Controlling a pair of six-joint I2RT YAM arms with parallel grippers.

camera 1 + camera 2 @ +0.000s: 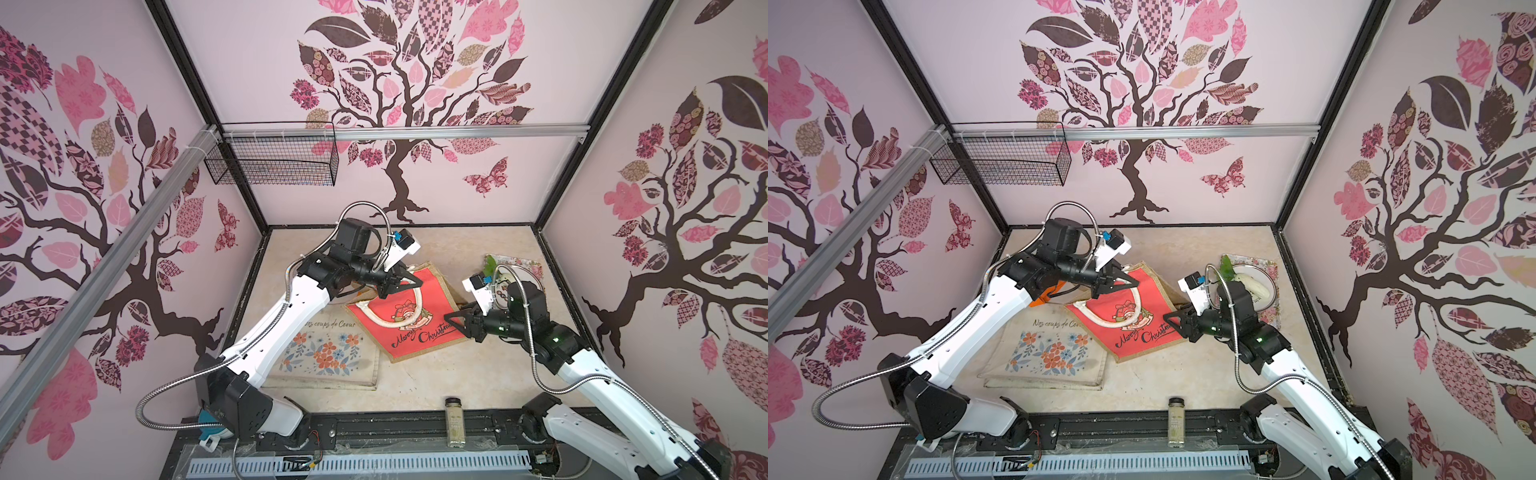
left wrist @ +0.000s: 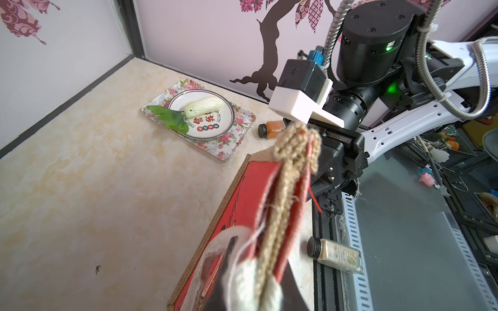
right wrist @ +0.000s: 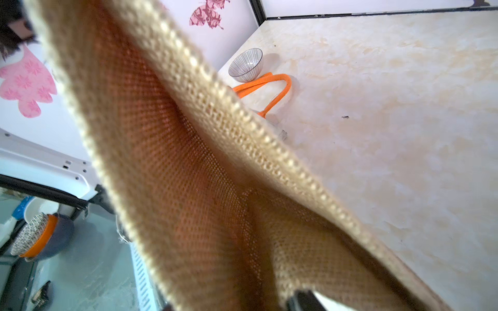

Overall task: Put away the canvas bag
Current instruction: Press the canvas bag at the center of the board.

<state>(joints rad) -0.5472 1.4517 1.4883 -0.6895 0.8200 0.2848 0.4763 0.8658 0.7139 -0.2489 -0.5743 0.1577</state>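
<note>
Left gripper clamps the canvas bag (image 1: 405, 332) at 12 o'clock, right gripper (image 1: 451, 320) closing at 3 o'clock; stowing remains.

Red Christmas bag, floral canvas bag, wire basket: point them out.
red Christmas bag (image 1: 409, 330), top view, red front panel
floral canvas bag (image 1: 328, 356), top view, flower print
wire basket (image 1: 278, 166), top view, front mesh

Red bag (image 1: 432, 303) txt: "Merry Christmas".

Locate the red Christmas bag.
In both top views the red Christmas bag sits mid-table, partly over the floral bag, with the left gripper clamping its handle end and the right gripper at its right edge.
</note>
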